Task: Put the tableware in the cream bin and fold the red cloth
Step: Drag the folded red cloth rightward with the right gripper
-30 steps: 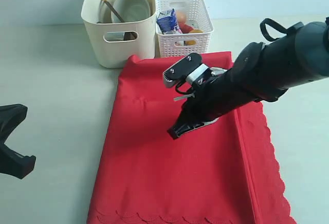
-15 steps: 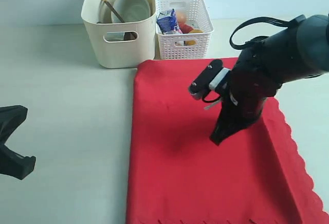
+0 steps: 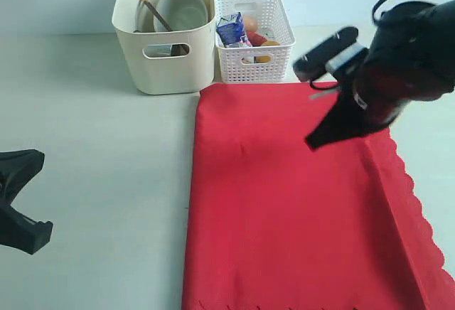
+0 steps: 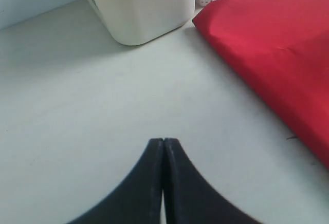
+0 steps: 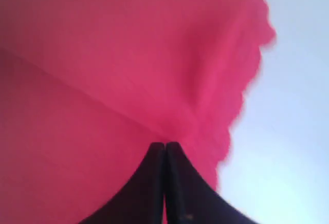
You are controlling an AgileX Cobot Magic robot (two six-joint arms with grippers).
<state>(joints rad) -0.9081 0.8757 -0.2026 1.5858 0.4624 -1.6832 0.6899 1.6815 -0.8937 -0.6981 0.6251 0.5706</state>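
- Right wrist view showed my right gripper point(image 5: 165, 144) with its jaws pressed together. The red cloth point(image 5: 103, 80) gathered into a ridge that ran right up to the tips. I judged I was pinching a small tuck of fabric, though the nip itself was blurred.
- In the exterior view the cloth lay spread on the table point(image 3: 92, 146), its far edge just in front of the cream bin point(image 3: 163, 68) and the white basket point(image 3: 252, 61). Its left side was straight and rounded, which I read as a fold, and its scalloped edge ran down the right.
- My left gripper point(image 4: 163, 141) was closed on nothing and hung over the table, well to the left of the cloth.
- The bin held a pale bowl point(image 3: 181, 8) and a dark handle beside it, and I saw no tableware on the table. I judged that only the folding was left.
- I took the cloth to be light, soft and limp. It would sag and trail from any hold and slide easily on the smooth table rather than keep a shape.
- The sound place to take it seemed a corner or the hem, through every layer. A tuck from the middle would only raise a tent, and a shallow pinch could slip free.
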